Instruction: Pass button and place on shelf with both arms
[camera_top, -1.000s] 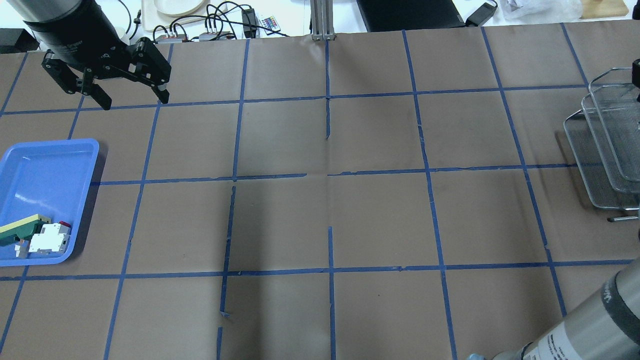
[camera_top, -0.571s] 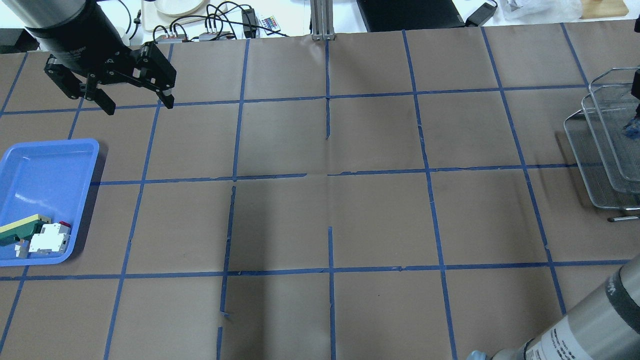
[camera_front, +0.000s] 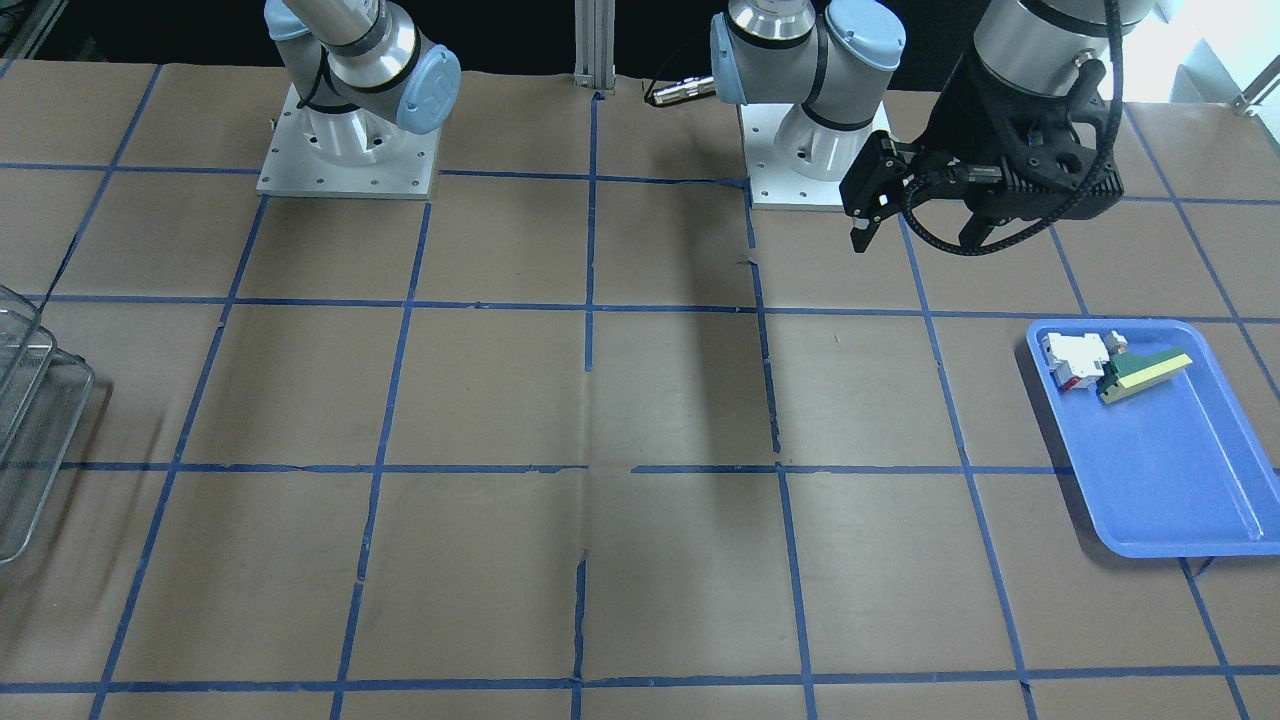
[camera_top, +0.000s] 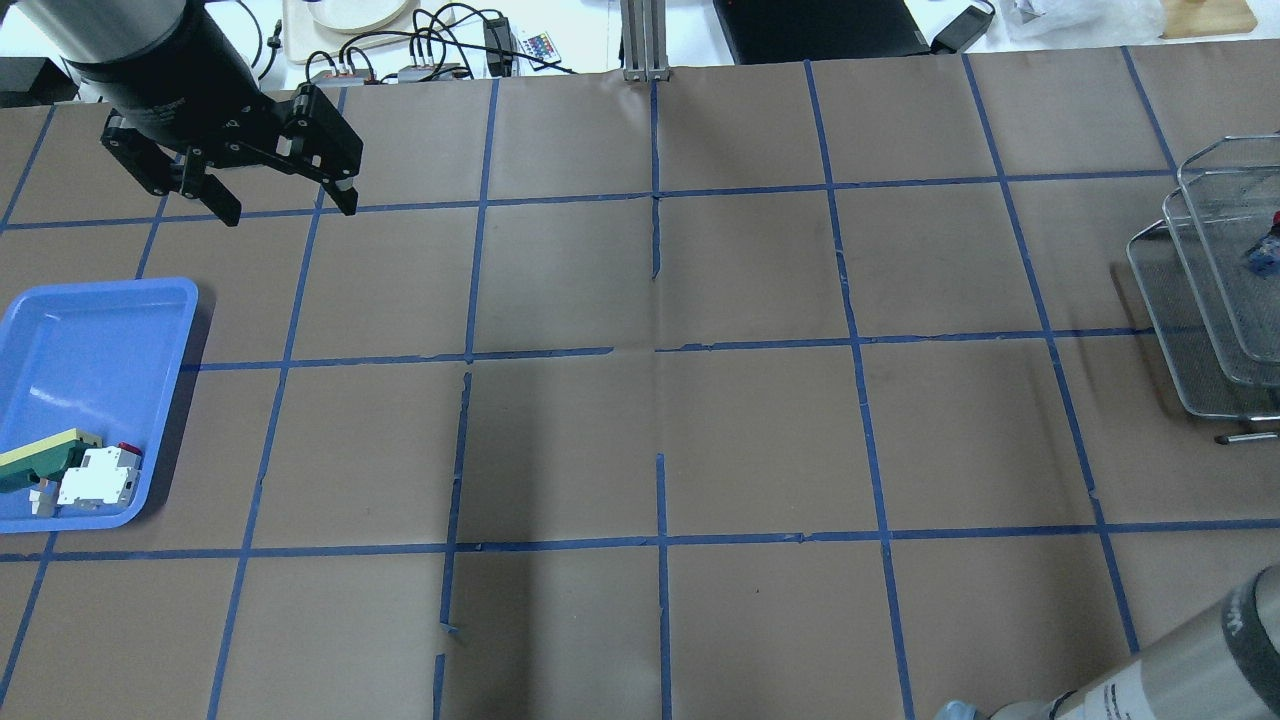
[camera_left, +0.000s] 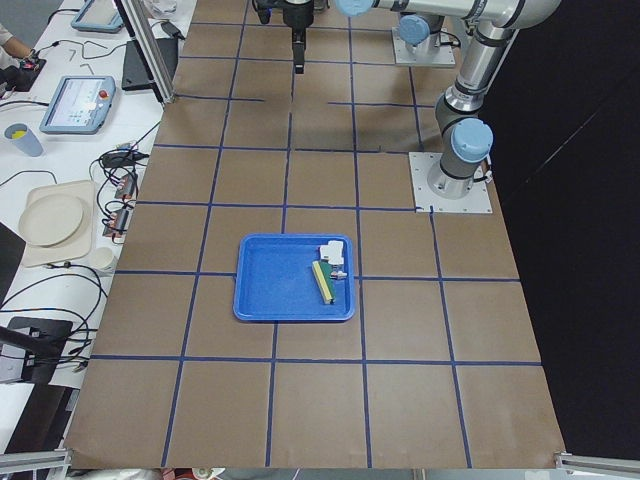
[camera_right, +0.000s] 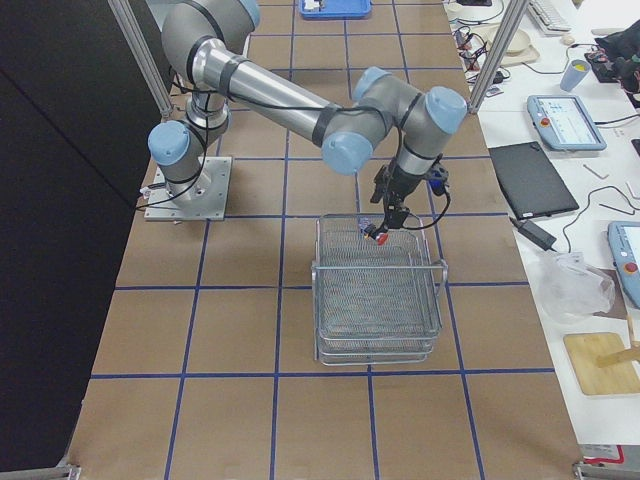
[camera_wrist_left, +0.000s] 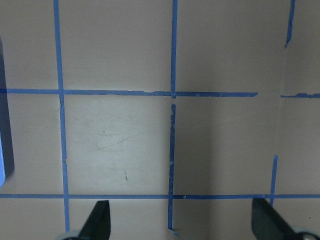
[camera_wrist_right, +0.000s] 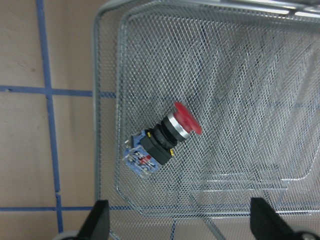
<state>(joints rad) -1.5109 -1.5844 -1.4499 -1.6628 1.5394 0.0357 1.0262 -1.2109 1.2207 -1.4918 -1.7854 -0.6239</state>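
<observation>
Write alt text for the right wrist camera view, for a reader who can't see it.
A small push button with a red mushroom cap, black barrel and silvery-blue rear block lies on its side on the silvery wire-mesh shelf. The right gripper is open above it, black fingertips wide apart at the bottom edge.

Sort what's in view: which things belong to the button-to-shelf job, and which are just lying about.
Job: button, shelf, left pincer, right pincer.
Lying about: tray, white part, green block.
</observation>
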